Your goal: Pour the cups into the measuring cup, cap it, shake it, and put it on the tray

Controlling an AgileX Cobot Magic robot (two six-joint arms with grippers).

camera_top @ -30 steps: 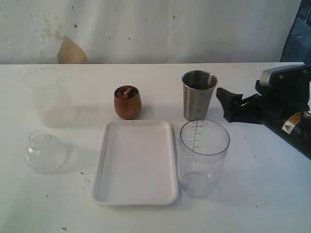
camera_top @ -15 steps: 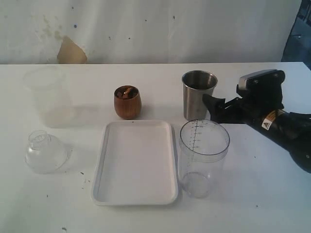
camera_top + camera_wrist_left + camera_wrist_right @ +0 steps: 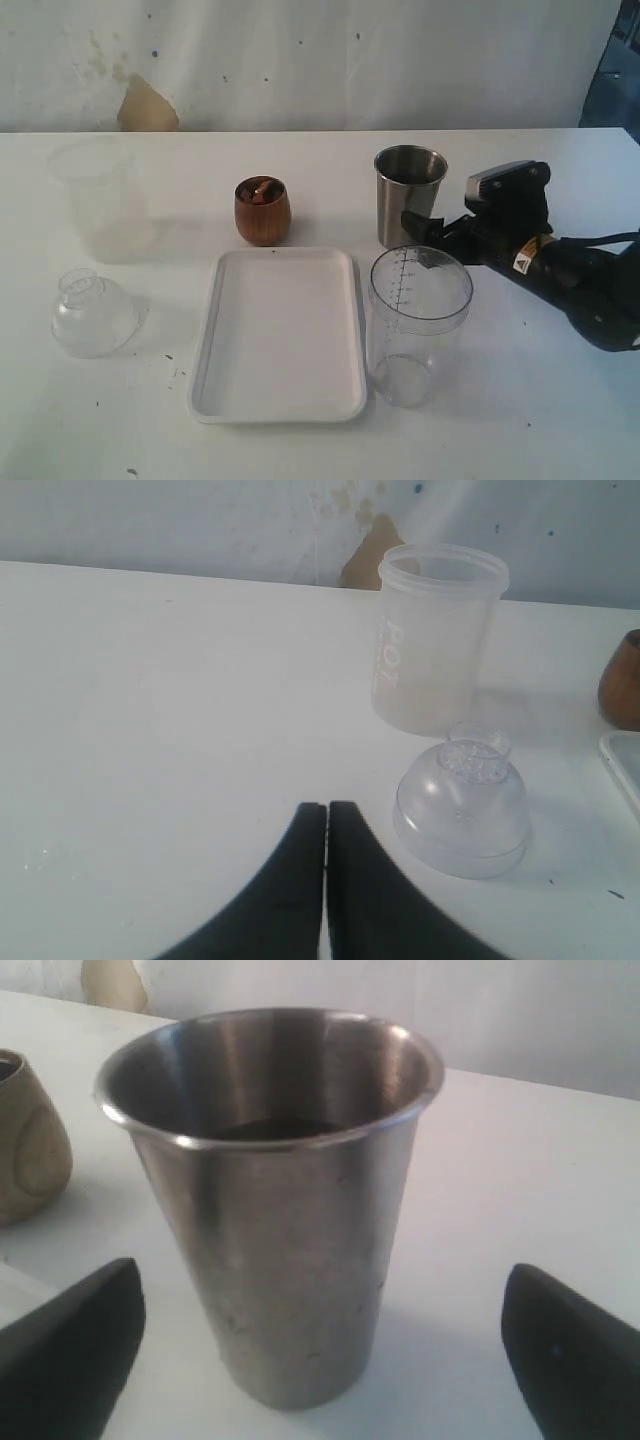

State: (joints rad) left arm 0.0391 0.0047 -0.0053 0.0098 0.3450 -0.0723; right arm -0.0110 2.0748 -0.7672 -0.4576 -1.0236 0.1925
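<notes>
The steel tumbler (image 3: 410, 195) (image 3: 275, 1200) stands upright behind the clear measuring cup (image 3: 418, 325), which carries a printed scale. My right gripper (image 3: 425, 232) (image 3: 320, 1280) is open. Its black fingers (image 3: 70, 1345) stand on either side of the tumbler's lower half without touching it. The brown wooden cup (image 3: 263, 210) (image 3: 25, 1150) (image 3: 622, 680) sits behind the white tray (image 3: 278, 335) with something brown inside. My left gripper (image 3: 327, 810) is shut on nothing, well above the table near the dome lid. The exterior view does not show it.
A clear dome-shaped lid (image 3: 93, 312) (image 3: 462, 805) lies at the left. A frosted lettered cup (image 3: 95, 195) (image 3: 438, 640) stands behind it. The measuring cup stands close in front of my right arm (image 3: 570, 275). A white wall runs along the table's far edge.
My right gripper has moved left across the table until its open fingers flank the steel tumbler. Nothing else has moved.
</notes>
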